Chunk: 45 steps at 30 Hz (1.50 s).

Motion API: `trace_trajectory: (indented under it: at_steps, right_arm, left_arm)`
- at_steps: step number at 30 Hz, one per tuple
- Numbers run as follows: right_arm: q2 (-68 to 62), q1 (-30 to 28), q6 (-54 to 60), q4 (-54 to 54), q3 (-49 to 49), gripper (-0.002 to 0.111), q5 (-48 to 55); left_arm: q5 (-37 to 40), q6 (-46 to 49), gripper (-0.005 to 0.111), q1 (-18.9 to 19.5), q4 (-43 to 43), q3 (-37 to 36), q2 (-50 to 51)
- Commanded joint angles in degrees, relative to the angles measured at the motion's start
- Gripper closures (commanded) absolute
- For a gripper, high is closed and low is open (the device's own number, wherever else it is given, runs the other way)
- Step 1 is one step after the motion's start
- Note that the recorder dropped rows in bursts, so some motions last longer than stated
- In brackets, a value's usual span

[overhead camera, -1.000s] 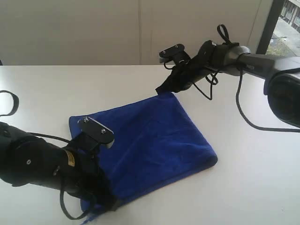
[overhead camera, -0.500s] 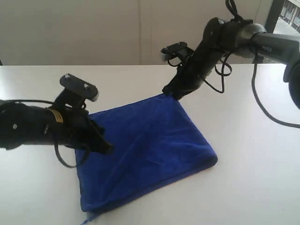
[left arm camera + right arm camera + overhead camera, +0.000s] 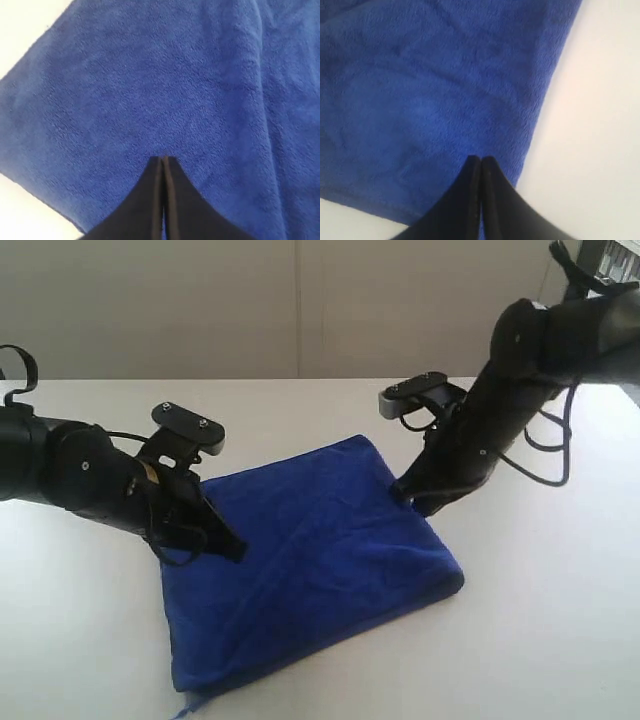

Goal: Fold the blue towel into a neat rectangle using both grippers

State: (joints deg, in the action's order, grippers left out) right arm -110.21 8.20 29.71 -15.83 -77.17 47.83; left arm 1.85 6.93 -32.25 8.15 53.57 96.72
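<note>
The blue towel [image 3: 330,550] lies flat on the white table [image 3: 540,640] as a folded, slanted rectangle with soft creases. My left gripper [image 3: 232,550] is shut and empty, its tip low over the towel's left edge. In the left wrist view the closed left gripper [image 3: 163,159] points onto the towel [image 3: 150,75], which fills most of the picture. My right gripper [image 3: 410,495] is also shut and empty, at the towel's right edge below its far corner. The right wrist view has the right gripper [image 3: 481,159] just inside the towel [image 3: 420,90] border, bare table [image 3: 600,125] beside it.
Black cables [image 3: 545,440] loop from the right arm above the table. A beige wall [image 3: 300,300] closes the back, with a window [image 3: 610,255] at the far right. White tabletop surrounds the towel on every side.
The left gripper rose from the towel's near left corner to its left edge. The right arm swung from the far corner down along the right edge. The towel lies as before.
</note>
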Motion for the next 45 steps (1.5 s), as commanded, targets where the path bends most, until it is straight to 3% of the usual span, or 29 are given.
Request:
trace_trajectory:
  at_steps: [1,10,22,30,37,40,43,45]
  right_arm:
    - [1.6,0.7,-0.5,-1.4,7.3,0.108,-5.1]
    - [1.6,1.5,-3.1,0.9,15.9,0.108,-10.9]
    - [2.3,3.8,-4.5,0.2,21.1,0.108,-7.5]
    - [5.9,13.9,-9.3,-0.2,21.9,0.108,-6.7]
    - [6.3,30.7,-9.1,-4.4,21.3,0.108,-9.8]
    - [9.8,31.6,-14.5,2.5,17.5,0.108,-11.7]
    - [15.2,28.3,-30.9,26.3,12.4,0.108,-11.3]
    - [15.8,24.5,-35.5,36.4,10.4,0.108,-11.2]
  left_arm:
    - [4.2,-0.9,0.107,0.2,0.8,0.2,-0.7]
    - [8.1,-0.7,0.107,0.2,0.4,0.2,-3.4]
    - [9.3,-0.6,0.107,0.2,-1.0,0.2,-4.4]
    - [11.1,-0.6,0.107,0.2,-2.0,0.2,-8.5]
    - [13.7,-0.6,0.107,0.2,-2.7,0.2,-13.0]
    - [15.4,-0.6,0.107,0.2,-2.7,0.2,-13.4]
    - [17.0,-1.2,0.107,0.2,-2.1,0.2,-13.4]
    - [17.1,-0.4,0.107,-0.2,2.8,0.2,-13.4]
